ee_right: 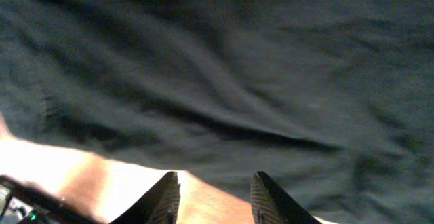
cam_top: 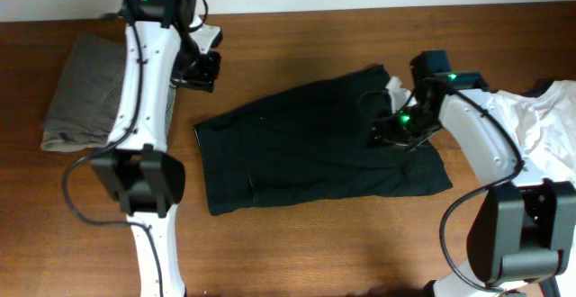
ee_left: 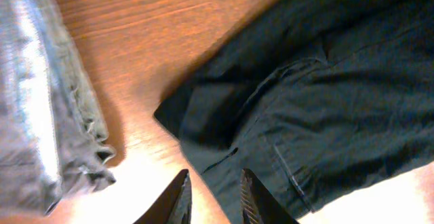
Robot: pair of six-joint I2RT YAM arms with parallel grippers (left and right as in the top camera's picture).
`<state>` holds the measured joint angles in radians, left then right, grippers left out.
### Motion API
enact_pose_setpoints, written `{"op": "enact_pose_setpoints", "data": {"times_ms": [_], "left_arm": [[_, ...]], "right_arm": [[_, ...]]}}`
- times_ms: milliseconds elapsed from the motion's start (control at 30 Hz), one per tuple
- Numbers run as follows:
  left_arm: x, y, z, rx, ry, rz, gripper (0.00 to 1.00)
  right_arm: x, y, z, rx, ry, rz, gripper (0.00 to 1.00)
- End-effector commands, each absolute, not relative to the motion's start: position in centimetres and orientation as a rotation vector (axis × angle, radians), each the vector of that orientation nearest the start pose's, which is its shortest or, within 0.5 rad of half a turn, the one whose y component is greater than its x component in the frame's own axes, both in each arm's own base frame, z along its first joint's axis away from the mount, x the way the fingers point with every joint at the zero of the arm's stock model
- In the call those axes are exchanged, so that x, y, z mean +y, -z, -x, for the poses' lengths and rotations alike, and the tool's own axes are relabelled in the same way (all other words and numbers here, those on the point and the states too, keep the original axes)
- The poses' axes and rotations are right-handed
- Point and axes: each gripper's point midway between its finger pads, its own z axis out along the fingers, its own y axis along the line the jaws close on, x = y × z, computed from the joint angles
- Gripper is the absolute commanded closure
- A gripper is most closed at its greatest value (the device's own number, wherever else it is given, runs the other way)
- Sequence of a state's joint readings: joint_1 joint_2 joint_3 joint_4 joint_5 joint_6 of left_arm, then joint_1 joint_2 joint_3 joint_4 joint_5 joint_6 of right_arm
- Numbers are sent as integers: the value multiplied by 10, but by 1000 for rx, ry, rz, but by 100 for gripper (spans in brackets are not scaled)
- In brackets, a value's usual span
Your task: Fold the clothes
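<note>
Overhead: black shorts lie spread flat mid-table, long axis running from 8 to 2 o'clock, with some creases. The grey garment is folded at 9 o'clock of the shorts, a little apart from them. The white shirt is bunched at the 3 o'clock edge, partly under the right arm, just beside the shorts' right end.

Left pincer is at 10 o'clock of the shorts, over bare wood near their left corner. In the left wrist view, pincer has its fingers slightly spread, with nothing between them. The shorts fill the 1–4 o'clock part of that frame, a seam and a turned corner nearest the tips. The grey garment runs along the 9 o'clock side, with table between the two.

Right pincer sits over the shorts' right half. It is raised above the cloth, not touching it. In the right wrist view, pincer has its fingers spread and empty. Wrinkled shorts fabric covers nearly the whole frame. A bright strip of table shows at 7 o'clock, the fabric edge just ahead of the tips.
</note>
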<state>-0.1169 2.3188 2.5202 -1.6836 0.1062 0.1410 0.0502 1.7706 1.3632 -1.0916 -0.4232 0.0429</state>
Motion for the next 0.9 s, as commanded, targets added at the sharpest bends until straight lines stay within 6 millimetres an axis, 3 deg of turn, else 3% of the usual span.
{"op": "enact_pose_setpoints", "data": {"times_ms": [0, 33, 67, 100, 167, 233, 300, 400, 467, 600, 700, 800, 867], "left_arm": [[-44, -234, -412, 2930, 0, -291, 64], [-39, -230, -397, 2973, -6, -234, 57], [-25, -194, -366, 3142, 6, -58, 55], [-25, -176, -358, 3200, 58, -7, 56], [-46, -128, -351, 3253, 372, 68, 55], [-55, -84, -342, 3256, 584, 174, 48], [-48, -52, -327, 3266, 677, 328, 47], [-35, -29, -327, 3195, 762, 433, 44], [-46, -19, -332, 3126, 865, 413, 40], [-58, 4, -321, 3106, 903, 409, 40], [-61, 17, -311, 3116, 902, 439, 41], [-61, 26, -308, 3104, 892, 429, 52], [-60, 31, -310, 3087, 880, 416, 66]], "right_arm": [[113, -104, -331, 3004, -684, 156, 53], [122, -104, -332, 2993, -685, 198, 50], [134, -105, -337, 2957, -681, 248, 45], [137, -105, -341, 2948, -674, 226, 46], [138, -103, -350, 2950, -668, 46, 64], [139, -99, -358, 2919, -679, -22, 64], [139, -91, -356, 2930, -684, -74, 64], [138, -63, -351, 3013, -679, -167, 88], [145, -44, -346, 3069, -747, -219, 95], [160, -17, -341, 3131, -897, -277, 96], [160, -16, -342, 3128, -897, -276, 96], [160, -16, -343, 3125, -896, -273, 96], [160, -16, -343, 3125, -897, -273, 96]]}}
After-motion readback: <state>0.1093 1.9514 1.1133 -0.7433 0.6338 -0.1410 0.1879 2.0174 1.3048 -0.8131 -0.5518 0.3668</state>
